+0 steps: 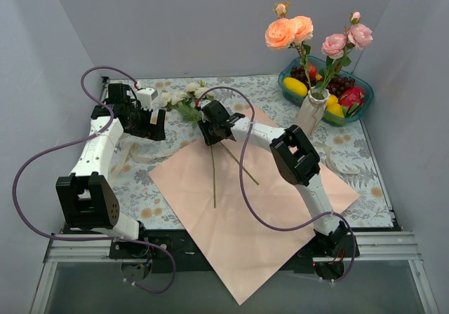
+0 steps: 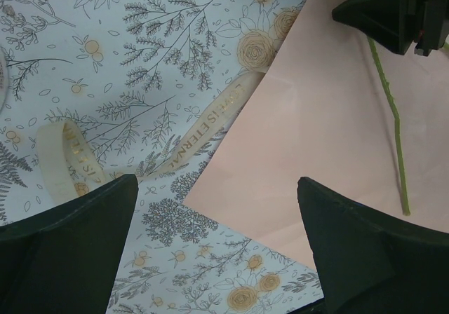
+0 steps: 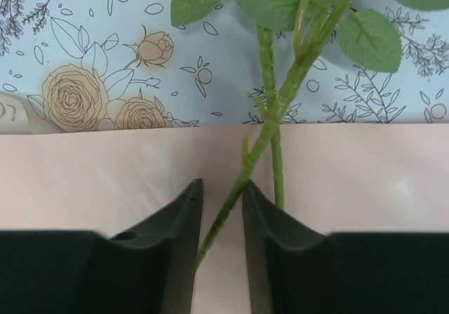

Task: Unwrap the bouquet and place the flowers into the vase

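Black fingers [image 3: 175, 230] of the right gripper [image 3: 222, 188] fill the bottom of its wrist view. They stand narrow around a thin green stem [image 3: 283, 104] of the cream-white artificial roses [image 1: 184, 93], with a sliver of gap beside it. These flowers lie at upper centre of the top view, stems across the flat pink paper sheet [image 1: 238, 216]. Spread wide and holding nothing, the left gripper [image 2: 217, 181] hangs above a cream printed ribbon [image 2: 210, 125]. At upper right, the whitish speckled vase [image 1: 311, 114] holds pink and peach roses [image 1: 291, 30].
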